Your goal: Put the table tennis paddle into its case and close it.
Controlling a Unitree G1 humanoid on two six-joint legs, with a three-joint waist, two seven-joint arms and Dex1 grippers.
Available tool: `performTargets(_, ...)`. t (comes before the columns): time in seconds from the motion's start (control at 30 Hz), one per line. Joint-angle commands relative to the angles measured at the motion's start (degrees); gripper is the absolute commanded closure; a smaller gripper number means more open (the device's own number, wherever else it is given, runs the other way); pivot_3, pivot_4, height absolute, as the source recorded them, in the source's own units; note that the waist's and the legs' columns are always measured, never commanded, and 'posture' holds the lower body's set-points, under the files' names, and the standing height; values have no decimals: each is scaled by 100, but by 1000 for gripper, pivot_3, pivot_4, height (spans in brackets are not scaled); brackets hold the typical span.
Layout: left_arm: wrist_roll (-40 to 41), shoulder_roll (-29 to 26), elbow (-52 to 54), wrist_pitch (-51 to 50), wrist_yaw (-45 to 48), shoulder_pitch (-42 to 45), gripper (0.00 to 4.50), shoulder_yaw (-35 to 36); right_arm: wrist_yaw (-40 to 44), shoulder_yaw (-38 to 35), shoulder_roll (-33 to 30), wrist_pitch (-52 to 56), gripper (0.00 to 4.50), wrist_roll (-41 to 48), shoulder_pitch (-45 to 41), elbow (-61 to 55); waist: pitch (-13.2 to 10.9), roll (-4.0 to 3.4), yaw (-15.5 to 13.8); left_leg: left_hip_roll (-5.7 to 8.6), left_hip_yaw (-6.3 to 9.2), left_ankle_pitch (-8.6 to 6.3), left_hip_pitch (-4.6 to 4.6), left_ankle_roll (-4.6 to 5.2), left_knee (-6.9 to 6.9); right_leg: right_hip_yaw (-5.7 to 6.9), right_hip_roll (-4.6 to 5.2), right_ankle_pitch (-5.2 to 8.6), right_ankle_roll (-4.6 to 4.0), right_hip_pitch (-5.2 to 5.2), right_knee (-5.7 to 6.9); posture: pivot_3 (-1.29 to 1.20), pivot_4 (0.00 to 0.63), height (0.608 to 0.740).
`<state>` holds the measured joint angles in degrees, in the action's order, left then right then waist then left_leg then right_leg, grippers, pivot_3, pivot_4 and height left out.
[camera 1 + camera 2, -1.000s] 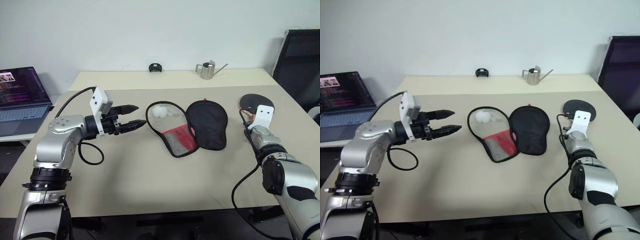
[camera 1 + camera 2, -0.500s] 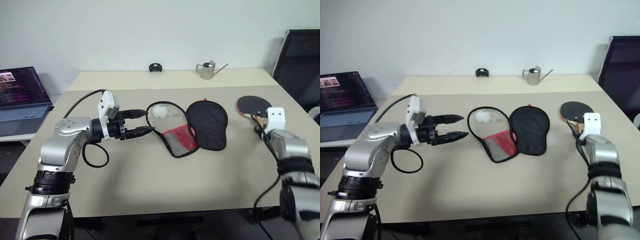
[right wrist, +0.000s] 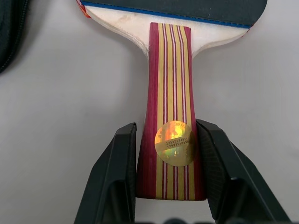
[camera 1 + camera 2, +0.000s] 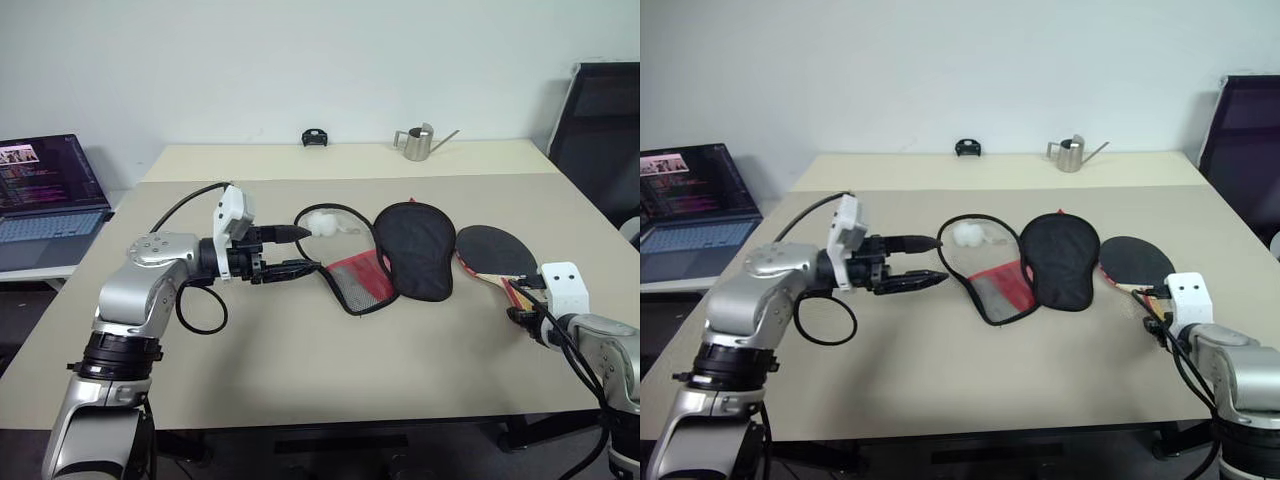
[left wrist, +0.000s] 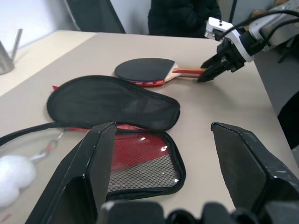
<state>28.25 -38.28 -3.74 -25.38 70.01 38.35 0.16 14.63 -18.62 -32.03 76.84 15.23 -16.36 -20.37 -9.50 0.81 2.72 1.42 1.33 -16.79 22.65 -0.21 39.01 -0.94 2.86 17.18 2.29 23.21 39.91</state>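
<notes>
1. Progress is early: the right gripper (image 3: 170,186) pinches the table tennis paddle (image 4: 495,255) by the end of its handle, both fingers pressed against the handle's sides, and the paddle lies on the table (image 4: 300,370), outside its case (image 4: 385,255).
2. Case lies unzipped and spread flat, just beyond the paddle's head as seen from the right gripper; two small white balls sit in its far half.
3. Left gripper (image 4: 298,249) hovers with fingers spread, its tips just beside the case's open edge, gripping nothing.
4. Remaining work, as I judge it: slide the paddle in, fold the flap, zip it.
5. Paddle's long axis runs straight out from the right gripper, head leading toward the case, black face up.
</notes>
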Motion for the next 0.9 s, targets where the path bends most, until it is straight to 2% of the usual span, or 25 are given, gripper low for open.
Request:
performTargets(0.03, -26, 4, 13, 160, 78, 197, 961, 16, -59, -156, 17, -130, 2048, -24, 11, -24, 0, 0, -2, 0, 0, 0, 0, 0, 0, 0, 0, 0, 0, 0, 0, 0, 150, 740)
performTargets(0.17, -40, -8, 33, 167, 98, 151, 961, 47, -64, -125, 56, -248, 619, -27, -53, -15, 0, 0, -3, 1, 0, 0, 3, 0, 0, -1, 1, 0, 0, 0, -3, 0, 150, 740)
performTargets(0.47, -46, -30, 41, 160, 81, 138, 961, 82, -131, 114, 391, -931, 619, -64, -703, 837, 0, 0, 0, 1, 0, 1, -1, 1, 0, 0, 0, 0, 0, 0, 0, 0, 150, 740)
performTargets(0.67, -72, -129, 6, 180, 109, 146, 961, 136, 65, 416, 173, -1475, 619, -182, -1026, 1840, 0, 0, 13, 1, -3, 2, -1, 2, 1, -2, 0, 0, 0, 0, -2, 0, 150, 740)
performTargets(0.9, -53, -232, 69, 162, 58, 58, 961, 212, 104, 478, 107, -1591, 619, -178, -1017, 2175, 11, 18, 14, 1, -3, 2, -3, 3, 4, -2, 1, 0, 0, -3, 0, 0, 150, 740)
